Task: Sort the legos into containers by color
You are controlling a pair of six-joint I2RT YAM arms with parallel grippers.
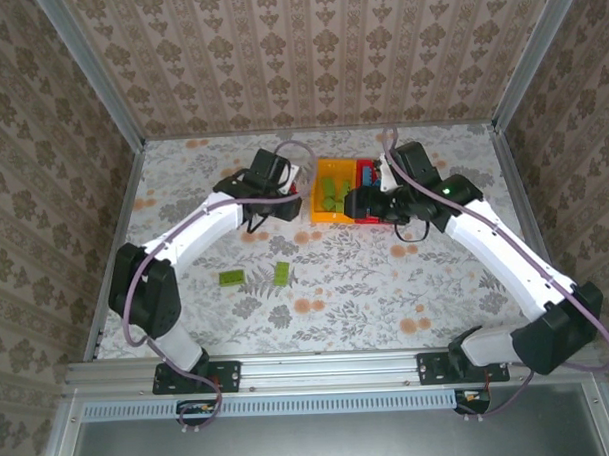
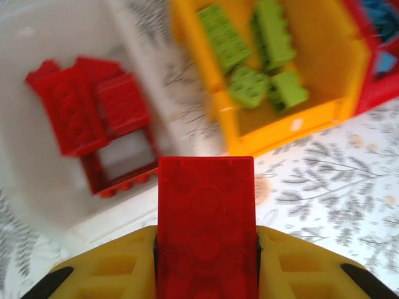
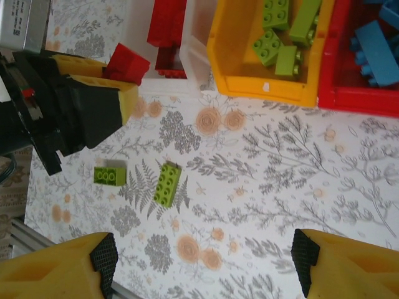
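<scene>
Red brick (image 2: 206, 224), long axis straight ahead, is clenched in the left gripper (image 2: 206, 268) at the near rim of the white bin (image 2: 31, 56), toward the tabletop's (image 2: 324, 187) far edge; the bin's red pile (image 2: 81, 112) lies ahead and left; the right gripper (image 3: 202, 268) hangs released, empty

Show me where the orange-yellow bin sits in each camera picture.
Top external: orange-yellow bin at upper centre.
Left wrist: bin at upper right.
Right wrist: bin at top, right of centre.
Shared landmark: green bricks lying inside it.
</scene>
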